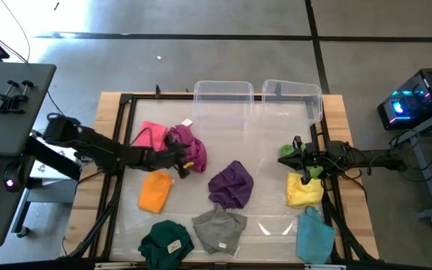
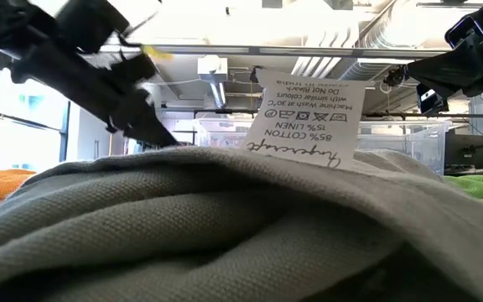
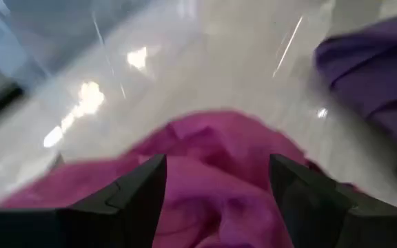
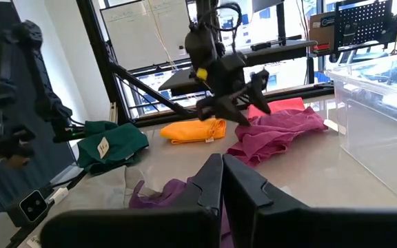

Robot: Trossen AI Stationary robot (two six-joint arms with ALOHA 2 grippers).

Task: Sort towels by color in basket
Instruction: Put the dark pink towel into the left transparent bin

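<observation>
The left gripper point(image 1: 180, 166) hangs over the magenta towel point(image 1: 188, 148) with its two fingers point(image 3: 140, 189) apart, one on each side of the cloth below them; nothing is clamped between them. In the right wrist view this gripper point(image 4: 243, 103) shows just above the magenta towel point(image 4: 281, 131), which lies crumpled on the table.

Going from the front edge of the table point(image 1: 111, 112) toward the back: the dark green towel point(image 1: 165, 244) lies at the front left, the grey towel point(image 1: 220, 229) beside it in the middle, and the light blue towel point(image 1: 315, 236) at the front right. The grey towel point(image 2: 225, 226) fills the low view, with its white care label point(image 2: 309, 122) standing up. A little farther in are the orange towel point(image 1: 154, 191), the purple towel point(image 1: 231, 184) and the yellow towel point(image 1: 304, 190). The magenta towel comes after these, touching the pink towel point(image 1: 148, 135) on its left. The light green towel point(image 1: 289, 152) is at the right, under the right arm.

The right gripper point(image 1: 297, 157) waits at the right side above the light green and yellow towels, with its fingers point(image 4: 209, 186) pressed together and holding nothing.

At the back edge stand two clear plastic bins point(image 1: 223, 101), side by side.
</observation>
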